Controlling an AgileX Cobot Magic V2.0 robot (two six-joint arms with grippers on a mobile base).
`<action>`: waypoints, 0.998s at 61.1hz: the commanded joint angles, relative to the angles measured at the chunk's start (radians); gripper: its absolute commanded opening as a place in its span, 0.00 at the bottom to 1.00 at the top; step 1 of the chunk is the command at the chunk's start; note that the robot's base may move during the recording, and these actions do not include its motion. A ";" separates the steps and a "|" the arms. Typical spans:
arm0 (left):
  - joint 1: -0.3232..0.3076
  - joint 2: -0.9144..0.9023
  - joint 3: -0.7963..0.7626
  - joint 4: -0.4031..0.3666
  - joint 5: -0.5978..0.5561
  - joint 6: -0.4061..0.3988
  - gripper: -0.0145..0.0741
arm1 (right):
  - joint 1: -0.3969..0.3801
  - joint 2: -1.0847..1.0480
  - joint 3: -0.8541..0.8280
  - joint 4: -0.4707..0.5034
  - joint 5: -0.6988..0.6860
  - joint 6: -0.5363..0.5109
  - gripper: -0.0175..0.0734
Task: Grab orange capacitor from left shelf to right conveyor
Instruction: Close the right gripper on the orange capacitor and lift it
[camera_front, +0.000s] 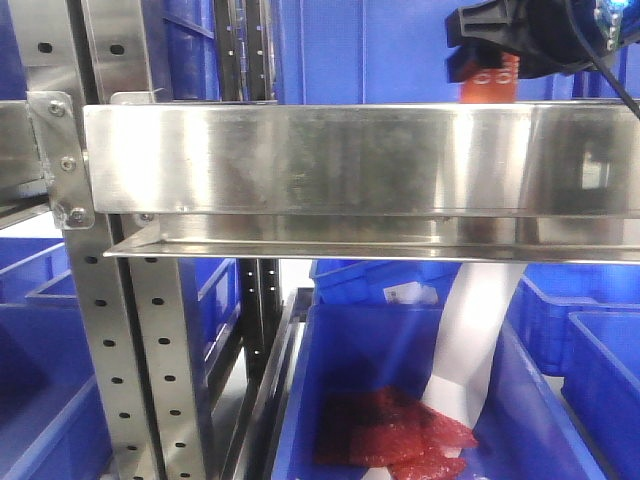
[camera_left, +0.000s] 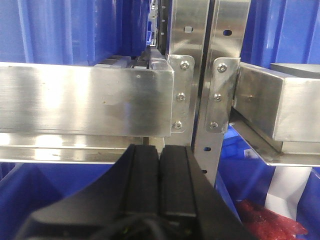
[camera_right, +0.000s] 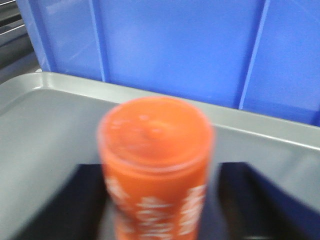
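The orange capacitor (camera_front: 489, 82) with white print shows at the top right above the left shelf's steel front rail (camera_front: 300, 160); its lower part is hidden behind the rail. My right gripper (camera_front: 492, 62) grips it from above. In the right wrist view the blurred capacitor (camera_right: 157, 150) stands between the dark fingers (camera_right: 75, 200) of the right gripper (camera_right: 160, 210), over a grey tray (camera_right: 45, 115). My left gripper (camera_left: 160, 150) is shut and empty, just below the shelf rail (camera_left: 85, 100). The right conveyor is out of view.
Perforated steel uprights (camera_front: 150, 350) stand at the left of the shelf. Below it a blue bin (camera_front: 330, 400) holds red bags (camera_front: 390, 430) and a white upright piece (camera_front: 470, 340). More blue bins (camera_front: 590, 330) sit around, and a blue bin wall (camera_right: 175, 45) stands behind the tray.
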 joint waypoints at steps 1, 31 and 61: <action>-0.003 -0.009 -0.004 -0.003 -0.091 -0.002 0.02 | -0.005 -0.036 -0.037 -0.013 -0.099 -0.003 0.51; -0.003 -0.009 -0.004 -0.003 -0.091 -0.002 0.02 | -0.006 -0.284 -0.071 -0.080 0.121 -0.003 0.32; -0.003 -0.009 -0.004 -0.003 -0.091 -0.002 0.02 | -0.006 -0.854 0.179 -0.089 0.432 -0.003 0.32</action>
